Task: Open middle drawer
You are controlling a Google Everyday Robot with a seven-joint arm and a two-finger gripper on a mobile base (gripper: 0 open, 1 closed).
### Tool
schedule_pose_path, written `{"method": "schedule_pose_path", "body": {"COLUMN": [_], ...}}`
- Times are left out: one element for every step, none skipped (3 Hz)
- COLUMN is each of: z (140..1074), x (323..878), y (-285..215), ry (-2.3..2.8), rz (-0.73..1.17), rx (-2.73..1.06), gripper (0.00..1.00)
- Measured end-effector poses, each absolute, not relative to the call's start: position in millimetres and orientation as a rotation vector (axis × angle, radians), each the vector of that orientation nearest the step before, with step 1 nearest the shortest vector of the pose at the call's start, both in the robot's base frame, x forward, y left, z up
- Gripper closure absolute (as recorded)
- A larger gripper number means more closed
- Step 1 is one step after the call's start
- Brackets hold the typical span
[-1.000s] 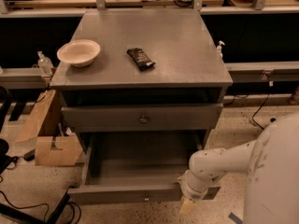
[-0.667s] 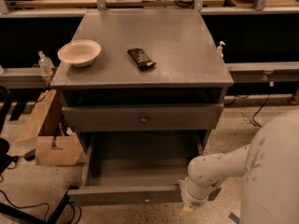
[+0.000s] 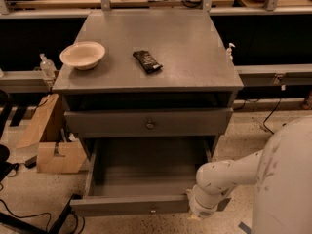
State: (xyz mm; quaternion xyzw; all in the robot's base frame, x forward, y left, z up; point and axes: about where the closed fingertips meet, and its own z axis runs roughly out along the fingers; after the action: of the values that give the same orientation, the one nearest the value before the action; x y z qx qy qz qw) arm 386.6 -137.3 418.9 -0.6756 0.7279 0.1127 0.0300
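The grey metal cabinet (image 3: 146,43) stands in the middle of the camera view. Its upper drawer (image 3: 117,123) is shut, with a small round knob (image 3: 150,125). Below it the middle drawer (image 3: 141,177) is pulled far out, showing its shallow grey tray, which holds nothing. Its flat front (image 3: 112,206) has a small knob (image 3: 152,210). My gripper (image 3: 196,215) is at the right end of that front, low at the bottom of the view, mostly hidden behind my white wrist (image 3: 214,189). The lowest drawer is hidden.
A cream bowl (image 3: 82,54) and a dark snack bar (image 3: 147,61) lie on the cabinet top. Cardboard boxes (image 3: 53,145) and cables lie on the floor to the left. My white arm body (image 3: 287,179) fills the lower right. Benches stand behind.
My wrist and gripper have sunk slightly lower at the drawer's right front corner, so less of the gripper shows. The middle drawer stays pulled out.
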Motion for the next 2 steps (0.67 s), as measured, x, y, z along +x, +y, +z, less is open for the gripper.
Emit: {"method": "schedule_pose_path", "body": {"z": [419.8, 419.8], "x": [386.6, 386.6], "y": [-137.3, -137.3], "ry": [2.244, 2.244], "rz": [0.348, 0.348], "rx": [-2.083, -2.083], "gripper": [1.00, 1.00]}}
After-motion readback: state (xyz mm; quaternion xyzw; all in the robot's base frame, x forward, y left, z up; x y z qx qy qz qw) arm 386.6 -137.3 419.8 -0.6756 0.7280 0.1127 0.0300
